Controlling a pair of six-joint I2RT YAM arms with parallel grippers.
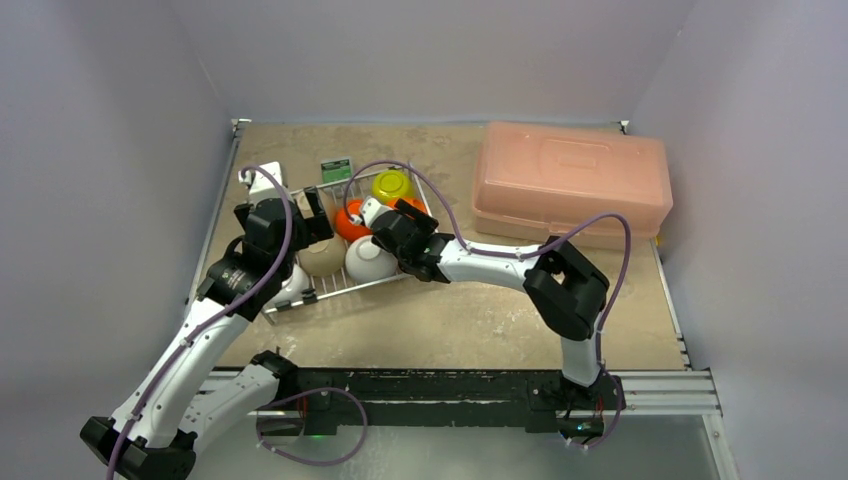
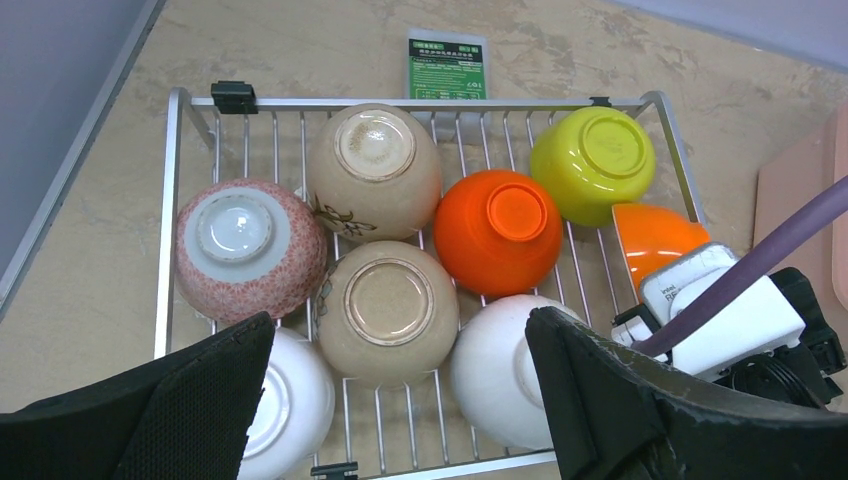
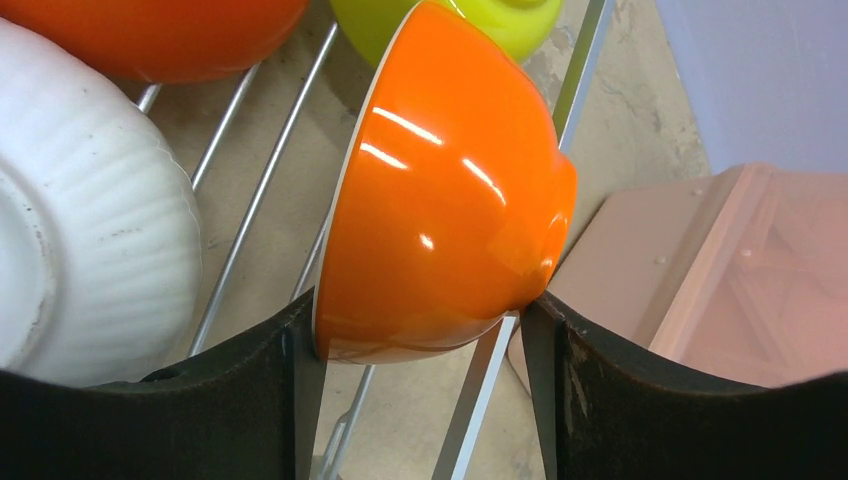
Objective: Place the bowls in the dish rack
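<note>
The silver wire dish rack holds several bowls upside down: lime-green, orange, two beige, a pink-patterned one and two white. My right gripper is shut on a second orange bowl with a white inside. It holds this bowl tilted on its side at the rack's right edge, beside the lime-green bowl. My left gripper hangs open above the rack's back left part and holds nothing.
A pink translucent plastic box stands at the back right, close to the rack's right side. A small green card lies just behind the rack. Both arms crowd over the rack.
</note>
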